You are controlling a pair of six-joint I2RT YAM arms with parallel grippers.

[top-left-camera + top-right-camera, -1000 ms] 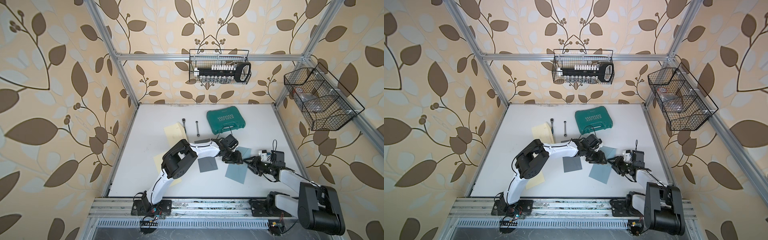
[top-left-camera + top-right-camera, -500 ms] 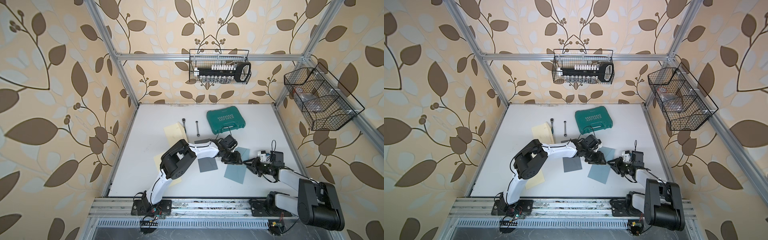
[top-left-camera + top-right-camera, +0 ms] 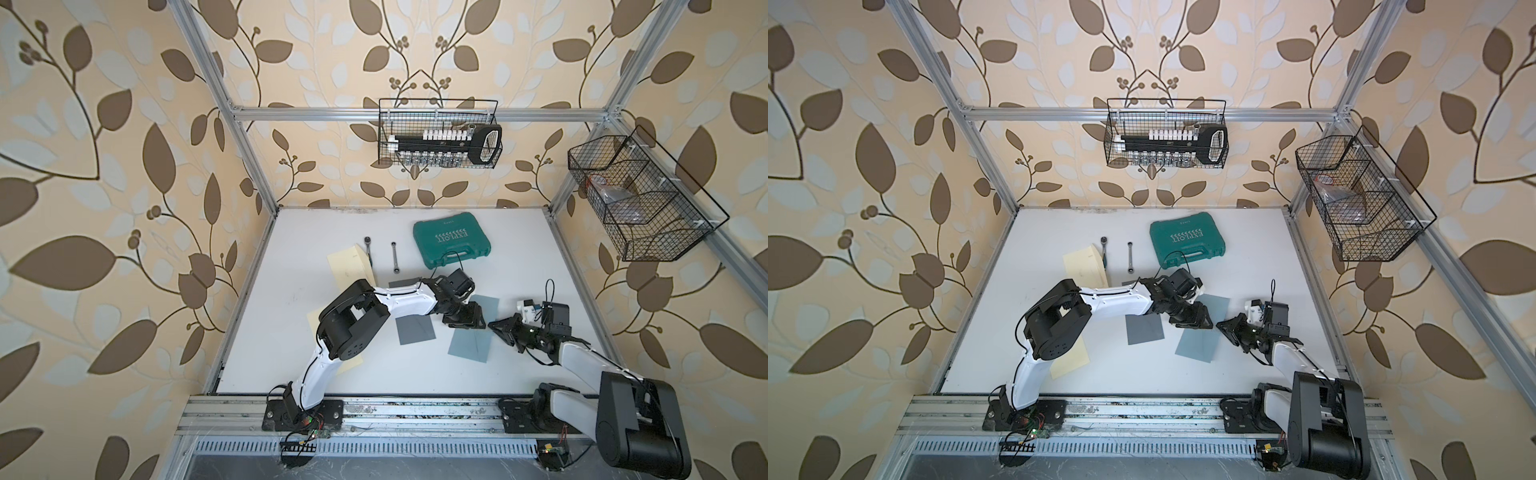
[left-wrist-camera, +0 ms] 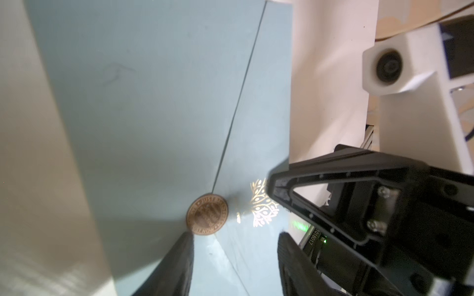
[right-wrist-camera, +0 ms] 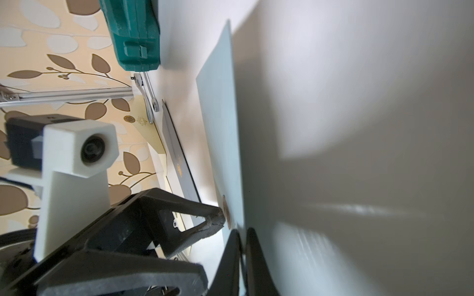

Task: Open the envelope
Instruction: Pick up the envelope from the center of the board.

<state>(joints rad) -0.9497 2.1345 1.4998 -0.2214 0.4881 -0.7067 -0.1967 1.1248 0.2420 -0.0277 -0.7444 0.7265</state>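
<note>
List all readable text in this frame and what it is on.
"EXPLOIT": green case, upside down in a top view.
"JUST ... NOW": round seal on the blue envelope; rest blurred.
"1018017": label on the right gripper.
Case's smaller line: too small to read.

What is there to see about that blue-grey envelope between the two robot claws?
The envelope is pale blue-grey paper, tilted up off the white table, flap side up and sealed. A round bronze seal with lettering sits at the flap's point, beside a gold leaf print. The open left gripper straddles the seal; the right gripper is shut on the envelope's edge.
</note>
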